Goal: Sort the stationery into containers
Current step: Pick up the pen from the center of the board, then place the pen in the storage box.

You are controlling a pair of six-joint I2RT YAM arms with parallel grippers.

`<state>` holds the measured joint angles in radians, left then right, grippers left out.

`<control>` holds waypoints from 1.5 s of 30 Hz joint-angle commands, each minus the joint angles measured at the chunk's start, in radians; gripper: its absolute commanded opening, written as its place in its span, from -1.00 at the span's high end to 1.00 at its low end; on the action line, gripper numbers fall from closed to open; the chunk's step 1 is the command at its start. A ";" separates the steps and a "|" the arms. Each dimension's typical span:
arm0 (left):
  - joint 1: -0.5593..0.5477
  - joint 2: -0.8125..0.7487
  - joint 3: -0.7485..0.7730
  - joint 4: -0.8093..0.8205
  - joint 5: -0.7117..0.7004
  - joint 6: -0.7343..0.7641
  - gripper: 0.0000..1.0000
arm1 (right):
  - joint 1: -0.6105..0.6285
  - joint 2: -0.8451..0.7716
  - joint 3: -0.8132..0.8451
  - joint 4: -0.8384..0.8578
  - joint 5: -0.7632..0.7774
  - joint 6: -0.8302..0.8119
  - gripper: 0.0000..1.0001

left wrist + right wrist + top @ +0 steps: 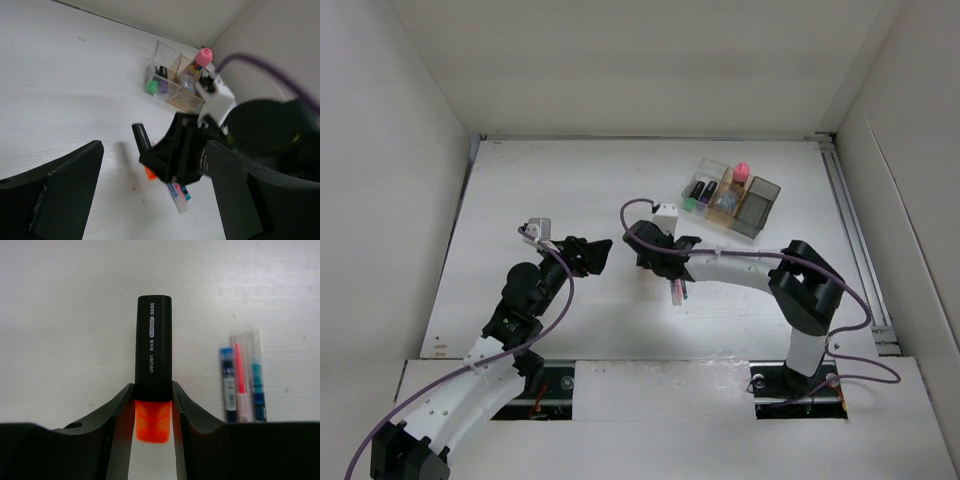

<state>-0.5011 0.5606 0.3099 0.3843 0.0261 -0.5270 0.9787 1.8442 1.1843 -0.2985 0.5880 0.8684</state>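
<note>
Right hand [153, 386] around orange-ended marker [153, 340], plain only from wrist view

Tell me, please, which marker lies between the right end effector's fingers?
The orange-ended marker, within the right end effector; the green-ended marker and purple-ended marker sit in the clear box.

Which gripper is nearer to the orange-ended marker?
Right. The right gripper has the orange-ended marker between its fingers, touching both sides; the left gripper sits open, apart, to its left.

Orange-ended marker [154, 345] between jaws (pens [242, 382] beside)
</note>
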 commanded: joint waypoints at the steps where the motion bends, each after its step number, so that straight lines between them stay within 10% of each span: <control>1: 0.003 -0.002 0.041 0.036 0.015 0.016 -0.61 | -0.079 -0.098 0.148 0.025 -0.043 -0.070 0.65; 14: 0.003 -0.013 0.041 0.036 0.034 0.016 -0.61 | -0.538 0.059 0.441 -0.065 -0.459 -0.056 0.65; 34: 0.003 -0.002 0.041 0.036 0.026 0.016 -0.61 | -0.699 0.087 0.336 0.018 -0.593 0.095 0.52; 45: 0.003 -0.002 0.041 0.036 0.029 0.016 -0.61 | -0.674 -0.006 0.302 0.030 -0.550 0.087 -0.16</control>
<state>-0.5011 0.5617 0.3099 0.3843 0.0486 -0.5270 0.2829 1.9312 1.4811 -0.3080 0.0048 0.9684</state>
